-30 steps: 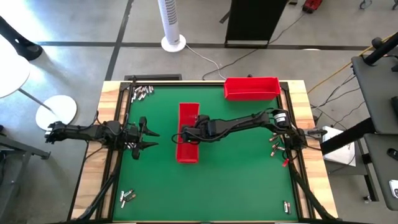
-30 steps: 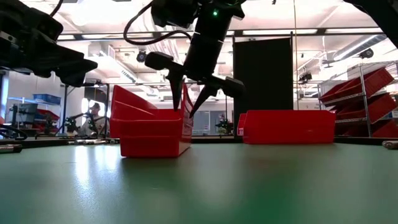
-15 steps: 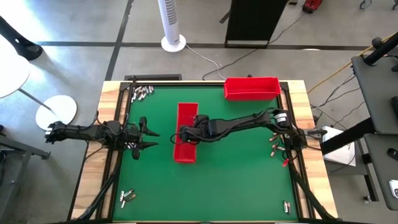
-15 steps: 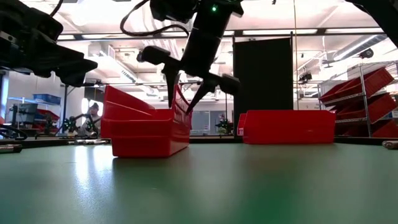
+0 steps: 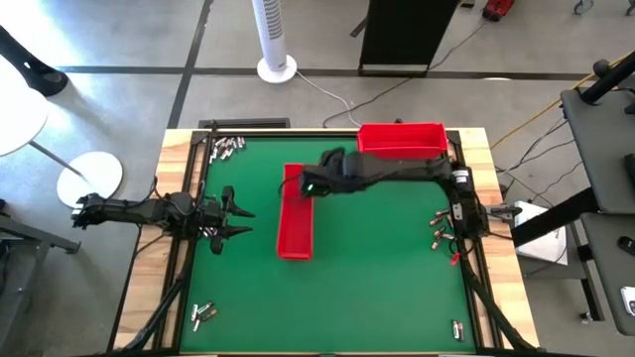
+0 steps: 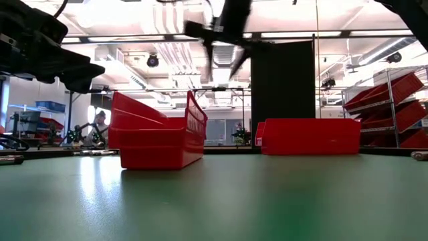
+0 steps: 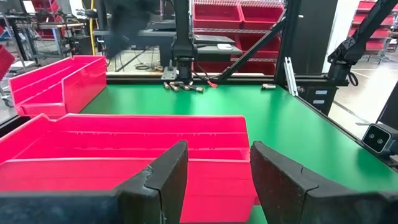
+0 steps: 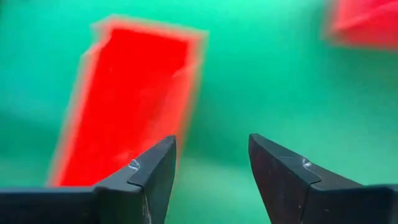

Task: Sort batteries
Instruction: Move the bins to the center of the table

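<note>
The green surface [image 5: 377,278] carries two red trays. One long tray [image 5: 295,213] lies in the middle with its long axis running from the far edge toward the near edge; a second tray [image 5: 401,140] sits at the far edge, lengthwise across.

The right hand [image 5: 310,187] hangs in the air above the far end of the middle tray, its fingers apart and nothing between them. The left hand [image 5: 241,220] waits at the left edge of the surface, also with fingers apart and empty, pointing at the tray's long side.

The batteries lie in small clusters at the rim of the surface: one group [image 5: 226,147] at the far left corner, one [image 5: 203,314] at the near left corner, one [image 5: 443,232] along the right edge beside the right arm's base, and one [image 5: 457,328] at the near right corner. None shows in the trays.

For the right hand, the closest cluster is probably the one at the far left corner; both left-corner groups lie nearer the left hand.
</note>
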